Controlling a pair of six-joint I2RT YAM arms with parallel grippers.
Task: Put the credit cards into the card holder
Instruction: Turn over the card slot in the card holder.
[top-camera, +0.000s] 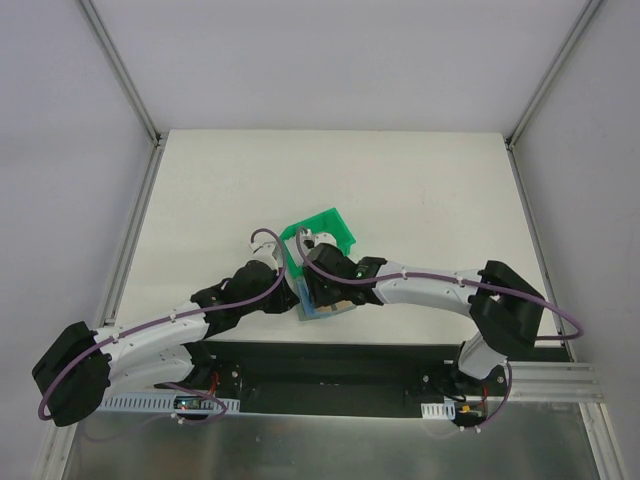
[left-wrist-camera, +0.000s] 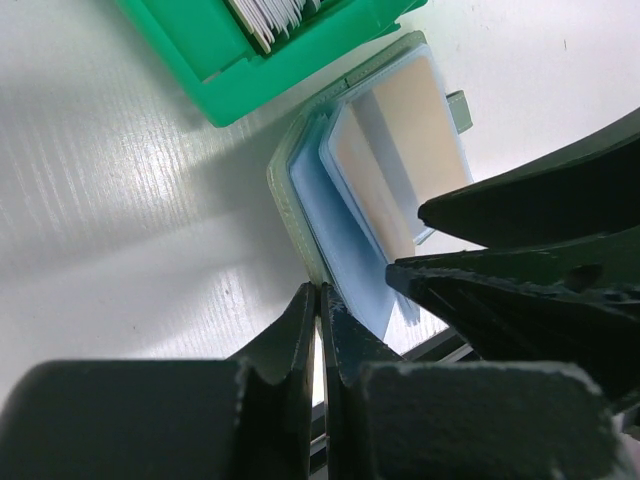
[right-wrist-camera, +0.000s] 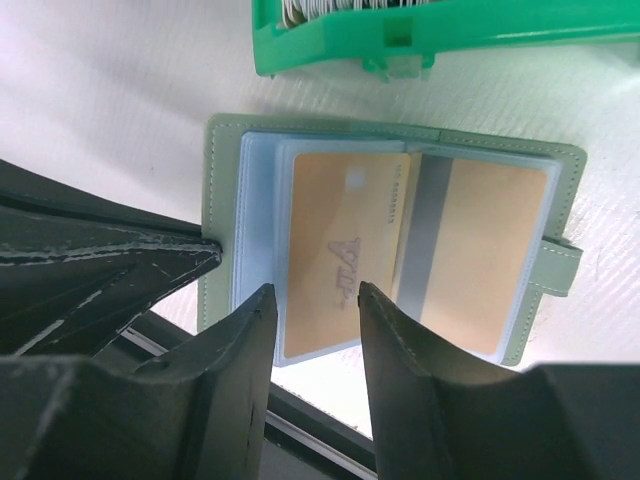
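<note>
Open and flat on the white table (top-camera: 420, 190), near its front edge and just beside the green bin (right-wrist-camera: 330, 45): the card holder (right-wrist-camera: 225, 180). Among its clear pockets, two tan-orange credit cards (right-wrist-camera: 320, 225), one partly over the other, the far one with a grey stripe. At the outer edge of the leaf without the clasp tab, touching it, the left gripper (left-wrist-camera: 318, 295), fingers pressed together. Over the near end of the plain card, the right gripper (right-wrist-camera: 312, 295), jaws apart, one finger at each side; contact with the card impossible to tell. Inside the bin, pale cards (left-wrist-camera: 265, 15) standing on edge.
</note>
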